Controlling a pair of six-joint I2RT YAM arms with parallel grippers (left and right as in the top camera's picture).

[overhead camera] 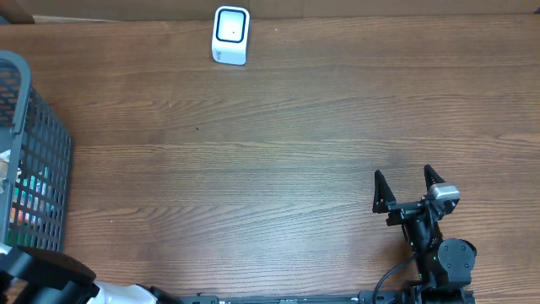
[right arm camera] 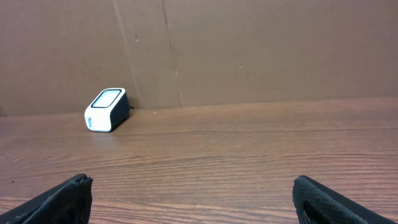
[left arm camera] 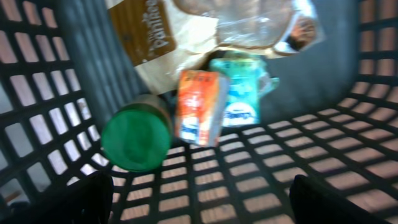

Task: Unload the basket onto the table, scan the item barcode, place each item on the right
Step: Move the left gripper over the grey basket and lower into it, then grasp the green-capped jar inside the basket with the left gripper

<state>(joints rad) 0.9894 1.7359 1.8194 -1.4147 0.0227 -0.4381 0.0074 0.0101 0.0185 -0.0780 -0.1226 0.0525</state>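
The left wrist view looks down into a dark mesh basket (left arm camera: 37, 81) holding several items: an orange box (left arm camera: 198, 107), a teal packet (left arm camera: 242, 99), a green-lidded jar (left arm camera: 135, 138), a brown and white bag (left arm camera: 152, 37) and a clear plastic pack (left arm camera: 249, 25). My left gripper (left arm camera: 202, 196) is open above the basket floor, still well above the items and touching none. No barcode is legible. The white scanner (overhead camera: 230, 34) stands at the table's far edge. My right gripper (overhead camera: 403, 181) is open and empty near the front right, facing the scanner (right arm camera: 106, 110).
The basket (overhead camera: 34, 160) stands at the table's left edge, with my left arm (overhead camera: 42, 274) reaching toward it from the front. A brown cardboard wall (right arm camera: 249, 50) rises behind the scanner. Bare wood table (overhead camera: 278, 169) lies between basket, scanner and right gripper.
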